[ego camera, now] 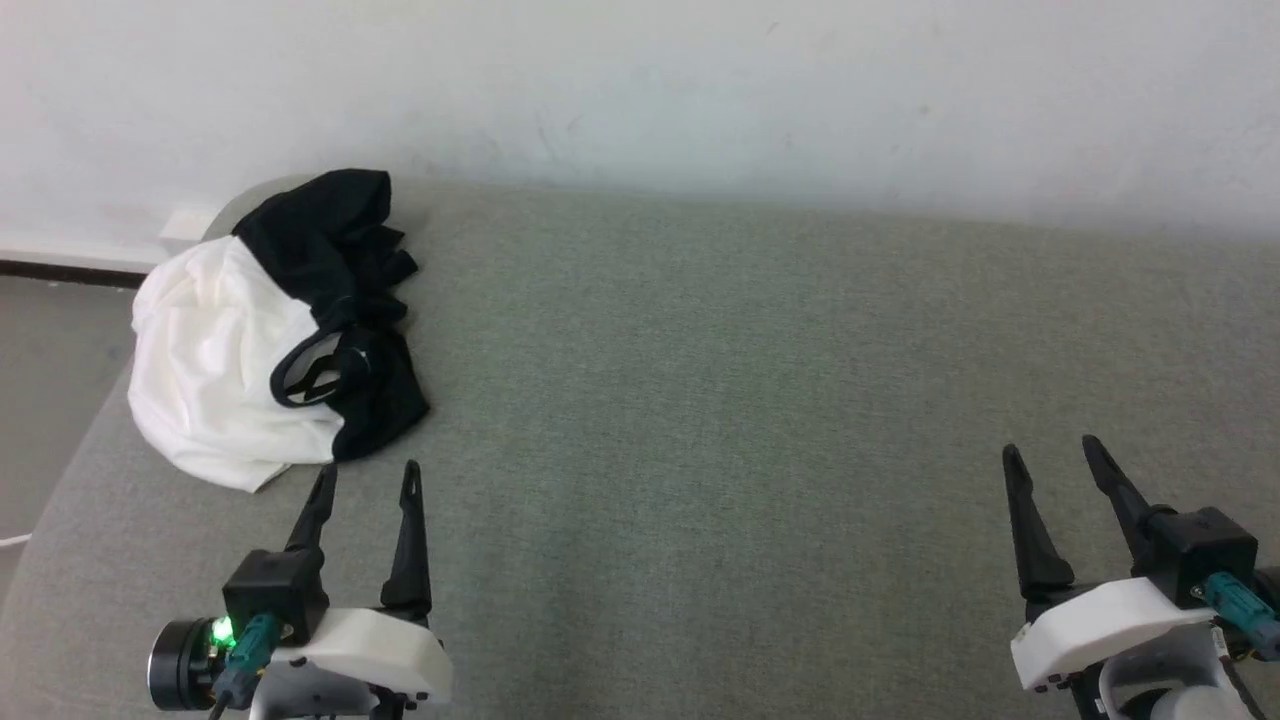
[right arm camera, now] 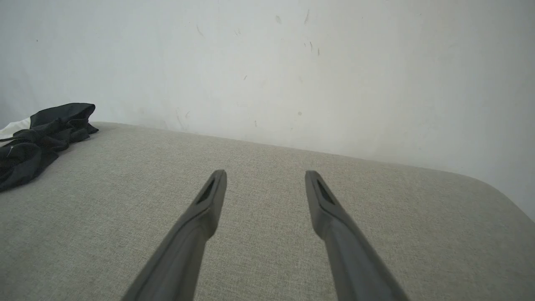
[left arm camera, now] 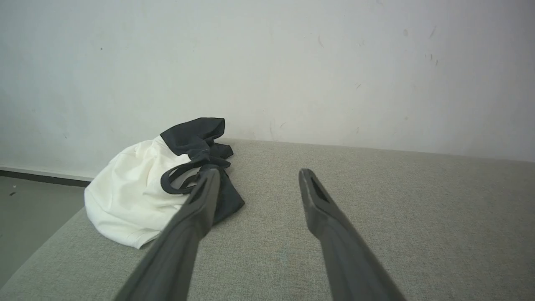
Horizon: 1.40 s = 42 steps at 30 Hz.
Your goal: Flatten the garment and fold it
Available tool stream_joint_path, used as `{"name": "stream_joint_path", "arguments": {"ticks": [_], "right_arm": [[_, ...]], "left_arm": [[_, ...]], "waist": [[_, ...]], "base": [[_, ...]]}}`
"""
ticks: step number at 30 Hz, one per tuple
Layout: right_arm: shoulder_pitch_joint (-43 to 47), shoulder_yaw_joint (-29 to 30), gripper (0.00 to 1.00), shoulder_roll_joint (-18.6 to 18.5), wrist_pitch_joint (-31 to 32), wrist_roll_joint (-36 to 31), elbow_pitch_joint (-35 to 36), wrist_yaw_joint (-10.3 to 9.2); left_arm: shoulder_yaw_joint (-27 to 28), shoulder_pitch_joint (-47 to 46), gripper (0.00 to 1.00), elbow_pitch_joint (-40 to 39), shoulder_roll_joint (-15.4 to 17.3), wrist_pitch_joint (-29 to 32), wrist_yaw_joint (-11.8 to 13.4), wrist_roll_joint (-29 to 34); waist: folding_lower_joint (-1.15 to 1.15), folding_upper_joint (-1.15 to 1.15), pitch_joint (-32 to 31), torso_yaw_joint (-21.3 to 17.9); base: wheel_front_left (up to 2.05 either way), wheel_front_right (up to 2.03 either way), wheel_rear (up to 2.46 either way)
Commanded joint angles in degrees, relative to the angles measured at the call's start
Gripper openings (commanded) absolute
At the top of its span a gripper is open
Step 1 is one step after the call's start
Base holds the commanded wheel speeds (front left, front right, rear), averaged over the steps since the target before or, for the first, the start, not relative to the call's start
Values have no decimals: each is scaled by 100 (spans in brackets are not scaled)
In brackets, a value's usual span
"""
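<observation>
Head view has both pairs of jaws wide and empty over the grey cushion (ego camera: 700,400); the left gripper (ego camera: 370,468) hangs just short of the garment (ego camera: 220,350), bunched ahead and slightly to its left, well apart from the right gripper (ego camera: 1050,447). Soft, light and limp, it should drag easily; best to pinch the white edge (ego camera: 250,470) nearest the left gripper, then the black sleeve (ego camera: 335,225) beyond
</observation>
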<state>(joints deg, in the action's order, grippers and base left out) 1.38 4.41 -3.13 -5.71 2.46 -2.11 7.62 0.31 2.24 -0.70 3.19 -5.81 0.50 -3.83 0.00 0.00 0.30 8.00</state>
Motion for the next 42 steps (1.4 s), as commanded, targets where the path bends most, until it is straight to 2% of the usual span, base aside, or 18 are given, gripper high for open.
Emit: {"name": "stream_joint_path", "arguments": {"ticks": [1, 26, 42], "right_arm": [[-62, -4, 100, 10, -58, 28, -15, -5], [-150, -257, 100, 15, -357, 89, -307, -8], [-162, -298, 100, 19, -548, 201, -473, -10]], "left_arm": [[35, 56, 100, -24, -13, -46, 0, -50], [64, 248, 100, 35, -19, -346, 22, -226], [210, 450, 100, 64, -23, -537, 7, -375]], "waist": [[0, 0, 10, 81], [0, 0, -117, 1138], [0, 0, -207, 1517]], "base": [[0, 0, 0], [0, 0, 0], [0, 0, 0]]}}
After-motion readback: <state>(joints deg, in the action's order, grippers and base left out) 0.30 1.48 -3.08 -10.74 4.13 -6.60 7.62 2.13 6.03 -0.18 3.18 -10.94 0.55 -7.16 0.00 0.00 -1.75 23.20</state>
